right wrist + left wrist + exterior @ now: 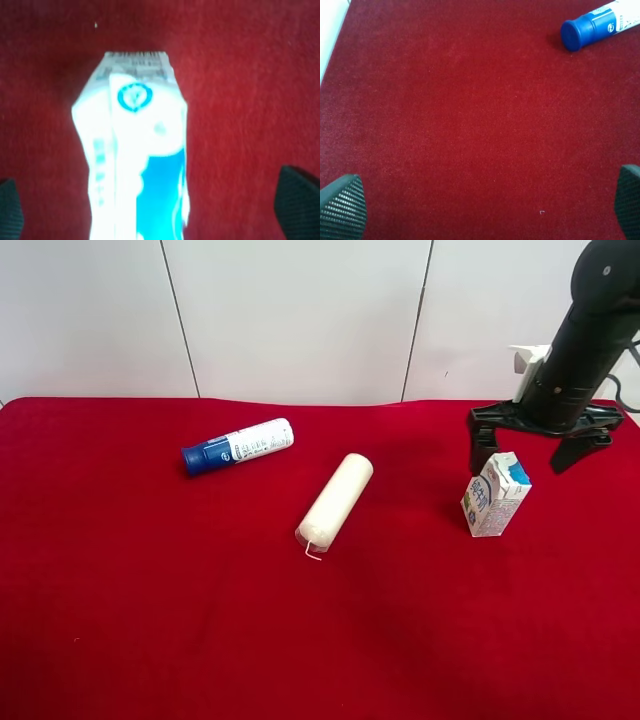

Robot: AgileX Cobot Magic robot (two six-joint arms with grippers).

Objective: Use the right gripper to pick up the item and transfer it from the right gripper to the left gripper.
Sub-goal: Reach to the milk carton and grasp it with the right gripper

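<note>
Right pincer [522, 465]: jaws wide apart, holding nothing. In the right wrist view the two fingertips sit at the far edges of the frame with red cloth showing on each side of the box, so no contact yet. The exterior high view puts it at the level of the box's top, one finger on each side.

Milk carton [495, 498]: stands upright on the counter [150, 620], at the exterior high view's right, centred between the open jaws. Gable top with blue edge faces the wrist camera.

Handling (judgement): paperboard, light. Cannot tell whether full or empty. Walls look slightly dented and will give under a hard squeeze. The coated print is likely slick. Narrow foot, so one finger touching first could tip it.

Grip plan: close across the two flat side walls, below the gable fold, with moderate force. Take it high on the body so the lower part is free for the handover.

Left pincer [485, 200]: jaws apart, empty, over bare cloth, well away from the carton.

Not targets: blue-capped tube [238, 446], cream roll [335, 502], both lying well apart from the carton.
</note>
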